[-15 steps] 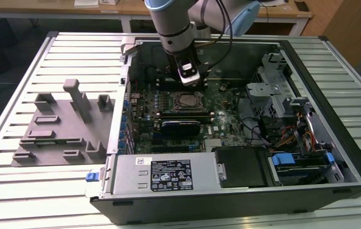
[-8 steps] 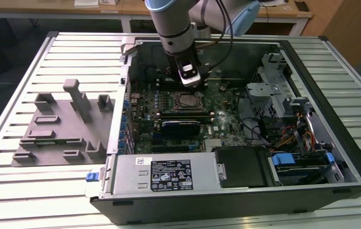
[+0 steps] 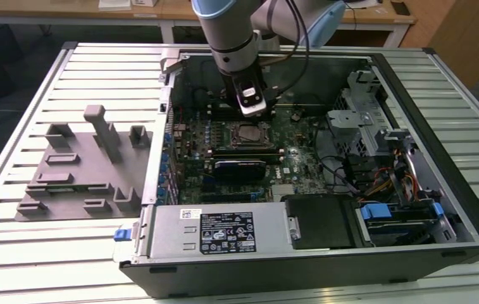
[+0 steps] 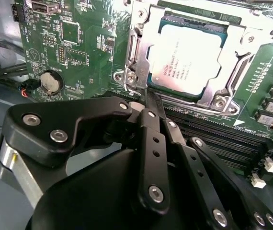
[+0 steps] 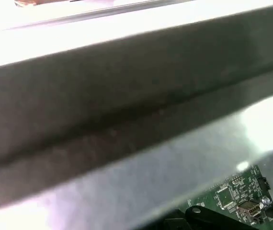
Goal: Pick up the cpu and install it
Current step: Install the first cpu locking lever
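We see the cpu (image 4: 187,60) seated in its socket (image 4: 141,62) — our gripper (image 4: 148,103) beside it, fingers pinched together, empty; a stray nudge could bend the bracket.

exterior view: high, looking down into open case (image 3: 324,190) | second wrist view: close over motherboard (image 4: 79,43), shared

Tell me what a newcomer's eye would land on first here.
First the open computer case lying on the slatted table, the arm reaching into it. Then the cpu, seated in its socket frame on the green motherboard, with the black claw just short of the frame's edge.
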Motion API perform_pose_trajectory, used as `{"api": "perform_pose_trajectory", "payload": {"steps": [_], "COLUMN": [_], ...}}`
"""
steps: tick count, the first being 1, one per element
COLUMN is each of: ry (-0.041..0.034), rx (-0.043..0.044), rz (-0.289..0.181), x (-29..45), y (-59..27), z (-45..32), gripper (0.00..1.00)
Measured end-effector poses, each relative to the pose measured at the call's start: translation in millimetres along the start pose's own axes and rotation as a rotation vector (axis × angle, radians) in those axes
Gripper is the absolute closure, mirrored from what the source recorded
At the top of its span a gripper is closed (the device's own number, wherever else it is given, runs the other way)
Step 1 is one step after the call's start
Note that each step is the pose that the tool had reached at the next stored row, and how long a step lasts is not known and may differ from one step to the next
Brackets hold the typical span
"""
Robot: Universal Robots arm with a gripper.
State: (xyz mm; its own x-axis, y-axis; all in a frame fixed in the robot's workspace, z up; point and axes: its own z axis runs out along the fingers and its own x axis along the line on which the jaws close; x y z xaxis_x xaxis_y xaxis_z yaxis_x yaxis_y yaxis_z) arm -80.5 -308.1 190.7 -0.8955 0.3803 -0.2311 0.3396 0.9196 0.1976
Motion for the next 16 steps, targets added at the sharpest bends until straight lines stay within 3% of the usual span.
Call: {"api": "perform_pose_trajectory", "payload": {"steps": [7,16], "ry": [0.0075,0.0092], "rx": [-0.0199,-0.0244], "rz": [0.006,0.008], "x": [-1.3,-2.3], "y": [-3.0,-2.7], "z": [0.2,-2.2], "gripper": [0.89,0.89]}}
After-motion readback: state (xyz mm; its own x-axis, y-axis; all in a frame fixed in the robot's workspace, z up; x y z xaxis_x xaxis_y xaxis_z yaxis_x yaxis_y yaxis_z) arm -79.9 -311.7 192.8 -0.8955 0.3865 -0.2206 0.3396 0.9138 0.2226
